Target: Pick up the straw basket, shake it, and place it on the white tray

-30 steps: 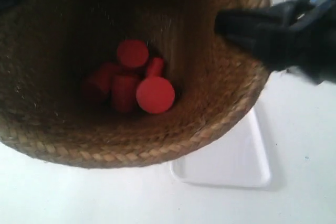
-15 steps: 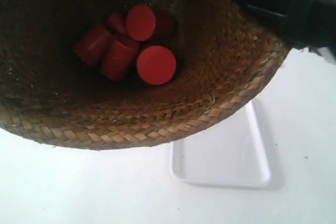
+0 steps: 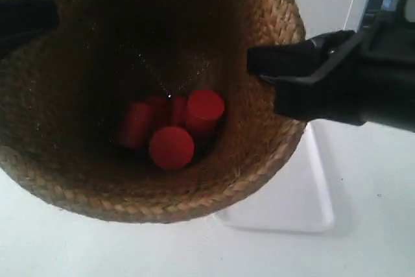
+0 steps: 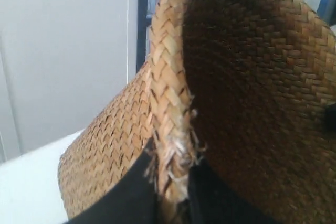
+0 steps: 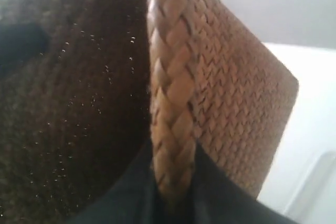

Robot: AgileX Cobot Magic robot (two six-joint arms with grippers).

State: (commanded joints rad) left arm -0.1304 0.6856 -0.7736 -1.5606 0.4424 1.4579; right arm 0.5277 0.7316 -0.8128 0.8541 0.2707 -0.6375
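The straw basket (image 3: 65, 128) hangs in the air, held by its braided rim on two opposite sides, its mouth tipped toward the exterior camera. Several red cylinders (image 3: 172, 147) lie loose on its bottom. The left gripper (image 4: 173, 182) is shut on the frayed rim of the straw basket (image 4: 252, 77). The right gripper (image 5: 173, 182) is shut on the rim of the straw basket (image 5: 231, 93). The arm at the exterior view's right (image 3: 337, 82) clamps the rim; the other arm's gripper (image 3: 26, 17) shows at the opposite rim. The white tray (image 3: 305, 205) lies on the table below, partly hidden by the basket.
A white tabletop (image 3: 376, 244) spreads under the basket and round the tray. A pale wall (image 4: 63, 51) and a dark upright post (image 4: 143, 19) stand behind the basket. A white raised edge (image 5: 315, 182) shows below the basket in the right wrist view.
The basket has swung: half a second ago it was shifted right with its near rim higher in view; now it sits lower and left. The red cylinders have rolled to a new arrangement.
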